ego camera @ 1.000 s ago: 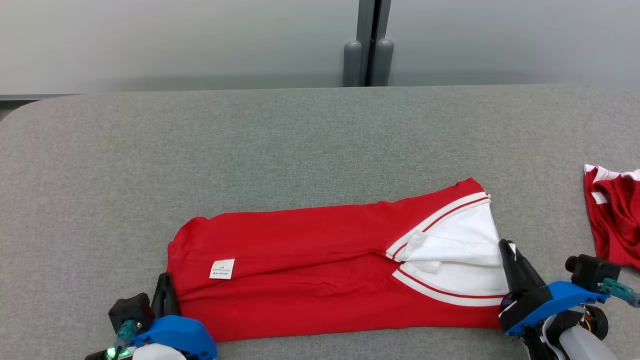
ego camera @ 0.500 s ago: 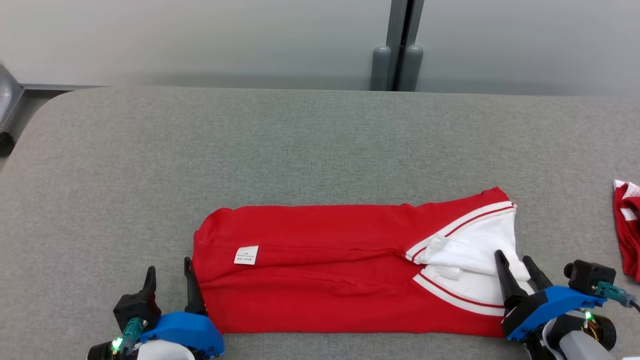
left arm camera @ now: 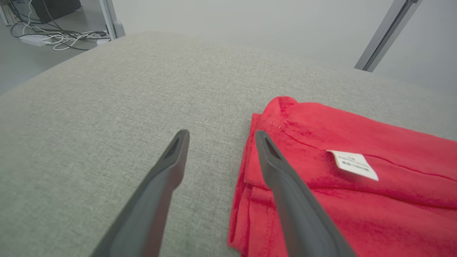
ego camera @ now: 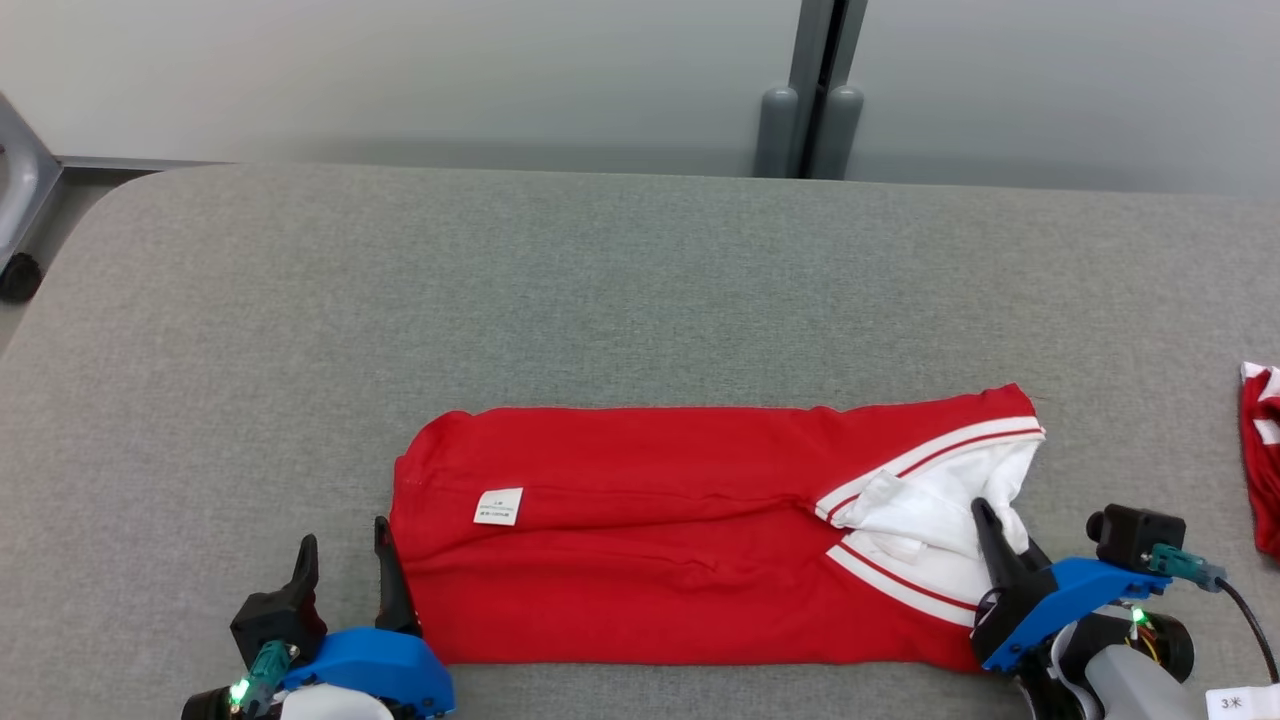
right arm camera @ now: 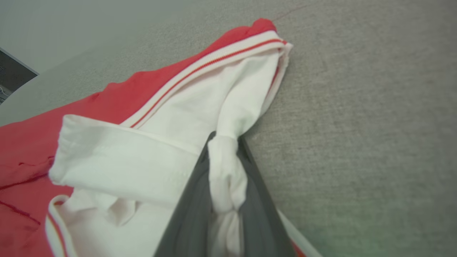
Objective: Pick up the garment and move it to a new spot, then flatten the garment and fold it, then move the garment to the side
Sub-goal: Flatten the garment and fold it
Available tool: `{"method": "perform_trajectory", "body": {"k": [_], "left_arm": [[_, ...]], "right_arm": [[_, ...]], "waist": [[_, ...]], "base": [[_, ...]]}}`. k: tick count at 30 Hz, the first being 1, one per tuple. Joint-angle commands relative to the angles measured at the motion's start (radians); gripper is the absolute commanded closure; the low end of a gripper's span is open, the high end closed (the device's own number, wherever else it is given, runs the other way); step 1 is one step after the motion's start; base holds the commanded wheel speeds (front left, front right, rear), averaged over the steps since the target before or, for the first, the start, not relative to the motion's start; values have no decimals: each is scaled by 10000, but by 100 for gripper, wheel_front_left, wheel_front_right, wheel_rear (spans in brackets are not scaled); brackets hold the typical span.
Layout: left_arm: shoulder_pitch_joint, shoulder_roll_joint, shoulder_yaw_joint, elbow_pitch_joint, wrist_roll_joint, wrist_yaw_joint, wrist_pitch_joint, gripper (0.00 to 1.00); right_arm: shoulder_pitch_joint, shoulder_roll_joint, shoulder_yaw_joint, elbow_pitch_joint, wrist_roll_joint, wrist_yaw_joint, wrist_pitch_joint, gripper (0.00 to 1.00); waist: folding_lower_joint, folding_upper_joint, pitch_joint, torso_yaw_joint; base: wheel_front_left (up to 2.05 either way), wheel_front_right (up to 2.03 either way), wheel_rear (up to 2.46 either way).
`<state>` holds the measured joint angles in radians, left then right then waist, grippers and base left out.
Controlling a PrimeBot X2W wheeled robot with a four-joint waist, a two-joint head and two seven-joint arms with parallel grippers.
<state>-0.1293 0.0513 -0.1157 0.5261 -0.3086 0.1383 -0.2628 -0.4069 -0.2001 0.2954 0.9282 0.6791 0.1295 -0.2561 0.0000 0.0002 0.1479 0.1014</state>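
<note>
Head view: the red garment (ego camera: 650,540) lies folded into a long band on the grey table (ego camera: 600,280), stretched between the two grippers. The left gripper (ego camera: 345,558) stands released, fingers spread, its inner finger just beside the garment's end and its outer finger over bare table. The right gripper (ego camera: 1003,532) is clenched on the white fold (ego camera: 930,505) at the garment's other end. A second red-and-white cloth (ego camera: 1262,450) lies well apart, outward of the right gripper.

Left wrist view: the two fingers are wide apart with nothing between them; one rests over bare table, the other along the garment's hemmed edge. A white label (left arm camera: 352,165) sits on the red cloth just beyond and to the side of that finger.

Right wrist view: the fingers pinch a bunched strip of the white fold. The striped trim (right arm camera: 214,59) runs ahead of the fingertips, bare table to one side
</note>
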Motion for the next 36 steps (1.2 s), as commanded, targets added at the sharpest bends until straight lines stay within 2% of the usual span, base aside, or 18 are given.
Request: {"method": "perform_trajectory", "body": {"k": [1,5,9,13,17,21,26,36], "left_arm": [[-5,-11,-78,-39,-32,-20,-24,0],[-44,-6,-326,27,-113,-77,-24,0],[-181,-5,-623,106,-297,-56,-24,0],[-251,-8,-895,224,-475,2,-24,0],[-294,-4,-1122,308,-557,12,-24,0],[-280,-5,-1295,400,-586,20,-24,0],[-262,-4,-1581,449,-568,-24,-24,0],[35,-12,-2116,527,-603,-94,-24,0]], "right_arm": [[74,-92,5,25,71,22,8,100],[-160,-506,-482,-442,46,11,-97,100],[52,-591,-1015,-1069,-324,13,-97,100],[339,-327,-1113,-1867,-561,13,-100,100],[555,66,-562,-2663,-498,14,-100,100],[718,342,340,-3196,-196,14,-98,100],[610,494,1322,-3473,203,14,-40,100],[47,927,2535,-3066,421,14,-41,100]], "waist": [[0,-2,-66,-124],[0,-2,-183,-598],[0,-2,-287,-1046],[0,-2,-322,-1268],[0,-2,-337,-1171],[0,-2,-377,-654],[0,-2,-388,431],[0,-2,-335,2466]], "base": [[0,0,0],[0,0,0],[0,0,0],[0,0,0],[0,0,0],[0,0,0],[0,0,0],[0,0,0]]}}
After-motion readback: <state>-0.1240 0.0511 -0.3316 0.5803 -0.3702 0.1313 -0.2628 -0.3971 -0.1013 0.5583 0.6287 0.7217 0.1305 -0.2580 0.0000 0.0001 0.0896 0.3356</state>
